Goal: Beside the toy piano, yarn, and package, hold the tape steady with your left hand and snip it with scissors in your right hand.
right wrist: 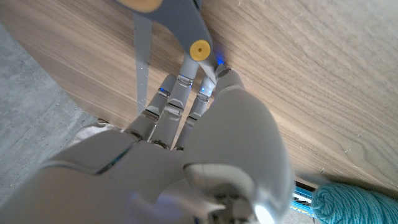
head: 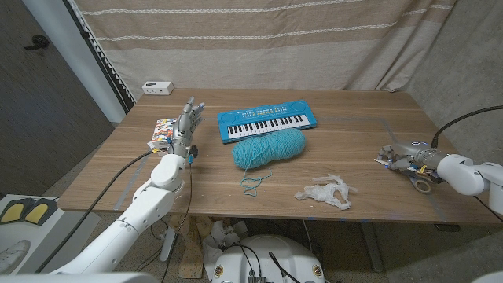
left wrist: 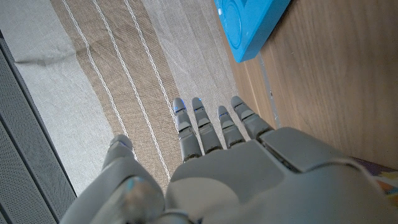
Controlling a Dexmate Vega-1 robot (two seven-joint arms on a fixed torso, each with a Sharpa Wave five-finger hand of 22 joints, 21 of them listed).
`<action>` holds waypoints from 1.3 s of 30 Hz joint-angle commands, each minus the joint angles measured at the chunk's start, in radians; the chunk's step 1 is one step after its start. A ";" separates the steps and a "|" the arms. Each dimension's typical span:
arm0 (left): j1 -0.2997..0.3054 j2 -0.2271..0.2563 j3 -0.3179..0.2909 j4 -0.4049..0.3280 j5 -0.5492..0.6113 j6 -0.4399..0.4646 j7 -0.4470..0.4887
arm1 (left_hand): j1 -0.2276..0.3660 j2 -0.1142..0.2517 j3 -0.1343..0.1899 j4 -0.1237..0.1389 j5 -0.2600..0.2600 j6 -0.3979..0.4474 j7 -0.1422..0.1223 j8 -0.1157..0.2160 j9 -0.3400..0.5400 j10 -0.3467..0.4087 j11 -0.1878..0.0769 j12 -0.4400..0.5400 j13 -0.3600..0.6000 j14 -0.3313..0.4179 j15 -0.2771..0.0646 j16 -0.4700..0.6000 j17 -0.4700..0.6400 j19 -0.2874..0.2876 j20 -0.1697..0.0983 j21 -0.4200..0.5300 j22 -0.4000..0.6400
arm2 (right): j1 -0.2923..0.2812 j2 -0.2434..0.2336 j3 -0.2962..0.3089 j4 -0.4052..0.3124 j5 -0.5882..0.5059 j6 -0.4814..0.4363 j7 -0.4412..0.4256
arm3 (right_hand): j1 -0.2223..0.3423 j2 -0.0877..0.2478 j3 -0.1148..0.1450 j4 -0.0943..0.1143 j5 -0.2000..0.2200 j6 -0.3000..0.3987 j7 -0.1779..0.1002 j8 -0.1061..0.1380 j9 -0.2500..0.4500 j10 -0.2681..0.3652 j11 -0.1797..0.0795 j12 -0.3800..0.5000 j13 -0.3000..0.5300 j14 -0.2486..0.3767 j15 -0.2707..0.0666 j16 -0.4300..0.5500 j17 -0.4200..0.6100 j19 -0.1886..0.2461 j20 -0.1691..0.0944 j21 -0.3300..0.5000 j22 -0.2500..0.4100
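While my right robot hand [head: 405,159] closes over the scissors [right wrist: 168,28] at the surface's [head: 346,134] right edge, tape [head: 424,186] lies just beside it; my open left robot hand [head: 187,126] hovers far across.

One toy piano [head: 267,124], one yarn ball [head: 269,148], one scissors [right wrist: 180,28], one package [head: 163,133].

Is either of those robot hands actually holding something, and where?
The left hand holds nothing. The right hand touches grey scissors with a yellow pivot near the pivot; a grip cannot be told.
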 commanded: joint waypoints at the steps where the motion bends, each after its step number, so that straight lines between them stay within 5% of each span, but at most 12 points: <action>1: 0.005 -0.002 0.000 -0.007 -0.001 -0.005 0.000 | -0.010 0.005 0.001 0.007 0.007 0.014 -0.002 0.006 0.002 0.009 0.000 0.006 0.005 0.008 -0.058 0.005 0.004 -0.002 0.001 0.004 0.003 | -0.085 -0.046 0.082 -0.018 0.076 -0.002 -0.063 | -0.019 0.012 -0.004 0.023 -0.048 0.299 -0.044 -0.054 -0.097 0.116 -0.056 0.023 -0.019 0.065 -0.150 -0.005 0.224 -0.008 -0.154 0.047 -0.023; 10: 0.003 -0.006 0.002 0.000 0.001 -0.014 -0.005 | -0.012 0.005 0.000 0.007 0.008 0.017 -0.001 0.005 0.002 0.012 -0.005 0.007 0.005 0.012 -0.060 0.006 0.004 0.000 -0.001 0.004 0.003 | -0.278 -0.045 0.290 -0.021 0.115 0.004 -0.115 | -0.036 0.015 -0.005 0.031 -0.064 0.350 -0.029 -0.091 -0.139 0.155 -0.056 0.003 -0.060 0.094 -0.149 0.010 0.225 -0.012 -0.156 0.076 -0.029; 15: 0.002 -0.007 0.002 0.002 -0.001 -0.016 -0.008 | -0.013 0.004 0.000 0.007 0.008 0.016 0.000 0.004 0.002 0.012 -0.004 0.007 0.005 0.012 -0.061 0.005 0.004 0.000 -0.001 0.004 0.003 | -0.345 0.040 0.415 -0.027 0.069 0.030 -0.099 | -0.029 0.008 -0.004 0.024 -0.065 0.363 -0.028 -0.095 -0.143 0.163 -0.049 0.001 -0.068 0.097 -0.149 0.010 0.221 -0.014 -0.157 0.081 -0.030; 24: 0.002 -0.008 0.002 0.003 -0.004 -0.017 -0.010 | -0.015 0.004 -0.001 0.008 0.009 0.016 0.002 0.002 0.002 0.012 -0.002 0.006 0.005 0.014 -0.060 0.005 0.004 0.000 -0.001 0.004 0.003 | -0.308 0.200 0.506 -0.046 -0.007 0.082 0.008 | -0.010 0.004 0.000 0.010 -0.069 0.362 -0.041 -0.114 -0.147 0.161 -0.051 -0.010 -0.083 0.091 -0.150 0.003 0.216 -0.024 -0.159 0.090 -0.031; 30: 0.010 -0.008 0.001 0.000 -0.004 -0.018 -0.006 | -0.017 0.004 -0.002 0.008 0.009 0.019 0.000 0.001 0.002 0.011 -0.002 0.005 0.005 0.014 -0.062 0.005 0.004 0.001 -0.001 0.004 0.003 | -0.289 0.257 0.535 -0.077 -0.056 0.076 0.075 | 0.013 0.011 0.008 -0.001 -0.073 0.321 -0.035 -0.154 -0.146 0.121 -0.040 -0.012 -0.077 0.057 -0.151 -0.026 0.205 -0.042 -0.160 0.107 -0.031; 39: 0.017 -0.010 -0.001 0.000 -0.008 -0.024 -0.005 | -0.021 0.005 -0.003 0.010 0.010 0.018 0.001 -0.001 0.003 0.012 0.000 0.005 0.005 0.017 -0.062 0.005 0.004 0.001 0.000 0.004 0.003 | -0.268 0.326 0.558 -0.101 -0.121 0.084 0.123 | 0.022 0.011 0.012 -0.003 -0.076 0.331 -0.040 -0.161 -0.145 0.123 -0.042 0.004 -0.066 0.051 -0.151 -0.034 0.206 -0.047 -0.161 0.121 -0.031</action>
